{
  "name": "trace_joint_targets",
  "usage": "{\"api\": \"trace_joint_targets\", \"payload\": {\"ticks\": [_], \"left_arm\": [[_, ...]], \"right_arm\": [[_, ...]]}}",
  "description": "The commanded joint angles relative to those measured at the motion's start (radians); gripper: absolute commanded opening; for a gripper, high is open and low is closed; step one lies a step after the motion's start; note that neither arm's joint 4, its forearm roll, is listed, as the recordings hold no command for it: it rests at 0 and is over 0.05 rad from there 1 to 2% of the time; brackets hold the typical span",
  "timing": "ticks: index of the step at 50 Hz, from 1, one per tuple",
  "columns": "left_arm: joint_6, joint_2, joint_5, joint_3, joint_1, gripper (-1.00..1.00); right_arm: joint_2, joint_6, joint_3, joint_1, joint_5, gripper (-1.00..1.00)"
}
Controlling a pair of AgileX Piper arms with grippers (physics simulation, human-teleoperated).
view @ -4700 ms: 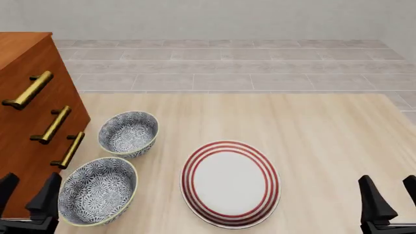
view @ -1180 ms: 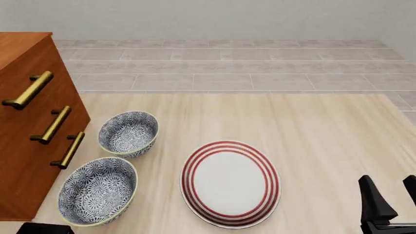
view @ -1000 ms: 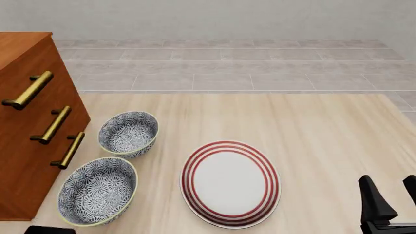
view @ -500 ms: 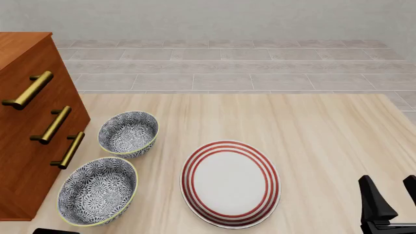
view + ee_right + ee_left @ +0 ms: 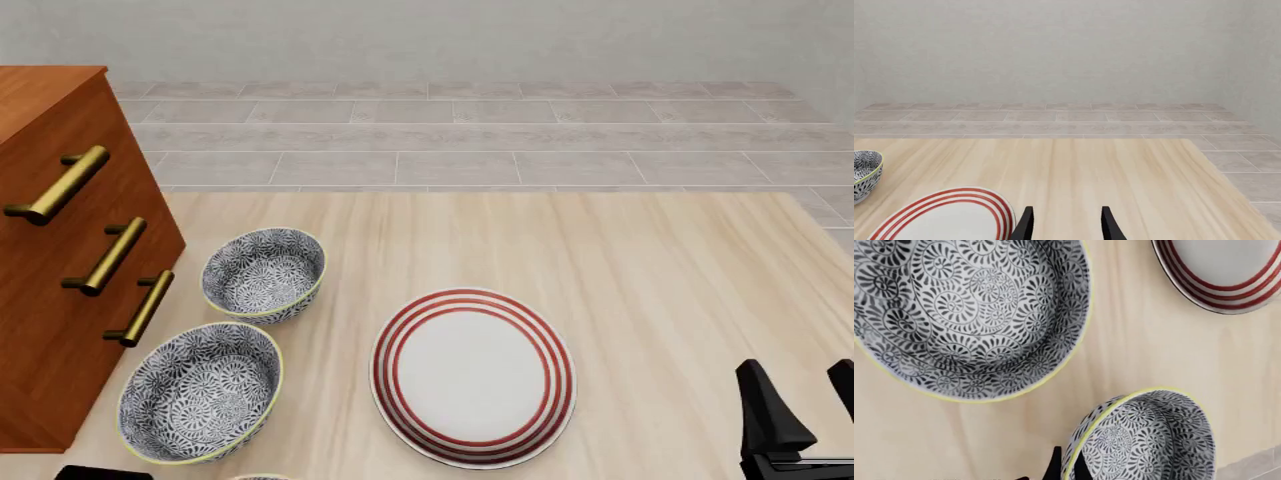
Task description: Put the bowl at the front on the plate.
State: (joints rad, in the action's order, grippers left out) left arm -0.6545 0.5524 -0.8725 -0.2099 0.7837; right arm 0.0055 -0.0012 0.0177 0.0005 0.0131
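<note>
A pale rim of the bowl (image 5: 260, 477) has newly appeared at the front tabletop (image 5: 641, 270) edge, well short of the plate (image 5: 473, 377). Only the left wrist view reveals the left pincer (image 5: 1066, 469) clamped on its rim; the right pincer (image 5: 1066, 223) is held open.

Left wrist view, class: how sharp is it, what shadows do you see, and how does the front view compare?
Left wrist view: evenly sharp, no blur or glare; at most a faint shadow lies beside the bowl, whose rim hides most of the left gripper's fingers. Front view: flat, even light, with only faint shadows under the plate and the larger bowl.
</note>
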Motion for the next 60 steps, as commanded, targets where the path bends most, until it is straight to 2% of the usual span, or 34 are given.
{"api": "trace_joint_targets", "payload": {"ticks": [1,14,24,36,38,60], "left_arm": [[-0.007,-0.03,-0.049,-0.075,0.044,-1.0],[0.011,-0.034,-0.078,-0.173,0.053,-1.0],[-0.032,-0.02,-0.053,-0.205,0.09,-1.0],[-0.101,0.093,0.032,-0.266,0.159,-1.0],[-0.14,0.098,0.045,-0.262,0.187,-1.0],[-0.151,0.283,0.141,-0.385,0.219,-1.0]], "right_arm": [[0.0,0.0,-0.006,0.0,-0.006,1.0],[0.0,0.0,-0.006,0.0,-0.005,1.0],[-0.001,0.0,-0.006,0.0,-0.006,1.0],[0.0,0.0,-0.006,0.0,-0.006,1.0],[-0.001,0.001,-0.006,0.0,-0.006,1.0],[0.0,0.0,-0.006,0.0,-0.006,1.0]]}}
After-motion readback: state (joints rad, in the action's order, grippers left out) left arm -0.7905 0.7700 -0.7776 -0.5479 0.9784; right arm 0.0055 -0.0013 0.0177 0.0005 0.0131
